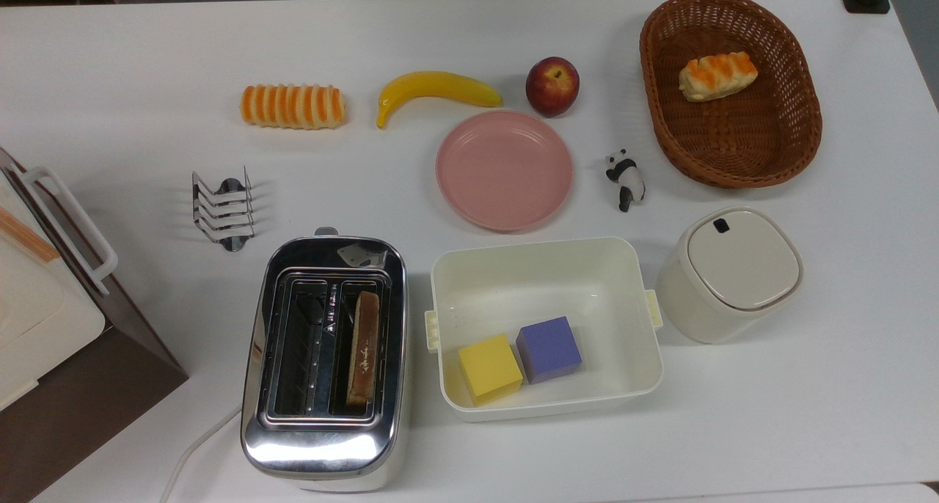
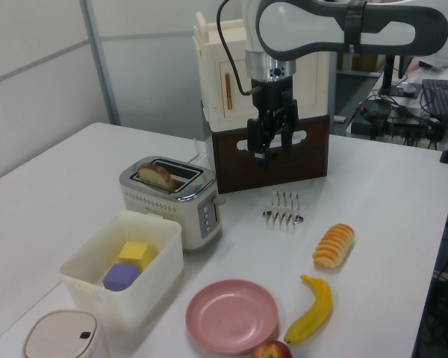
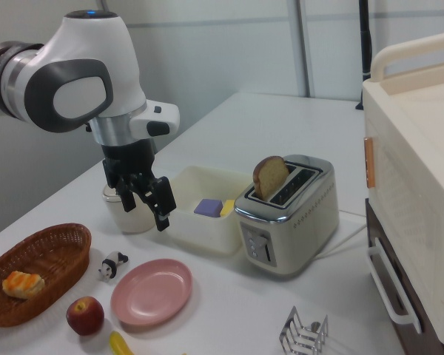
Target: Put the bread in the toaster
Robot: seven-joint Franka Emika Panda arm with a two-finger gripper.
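The bread (image 1: 364,347), a brown slice with a darker crust, stands on edge in one slot of the chrome toaster (image 1: 323,444); this is the slot on the top view's right. Its rounded top sticks up out of the slot in the left view (image 2: 157,176) and the right view (image 3: 270,176). The toaster (image 2: 173,212) (image 3: 288,222) sits beside a white bin. My gripper (image 2: 271,149) (image 3: 145,214) hangs open and empty high above the table, well away from the toaster.
On the table lie a striped roll (image 1: 293,106), a banana (image 1: 437,87), an apple (image 1: 552,86), a pink plate (image 1: 504,169), a panda figure (image 1: 625,178) and a wire toast rack (image 1: 222,210). A basket (image 1: 733,158) holds a bun. The white bin (image 1: 543,268) holds two cubes, beside a lidded container (image 1: 733,272).
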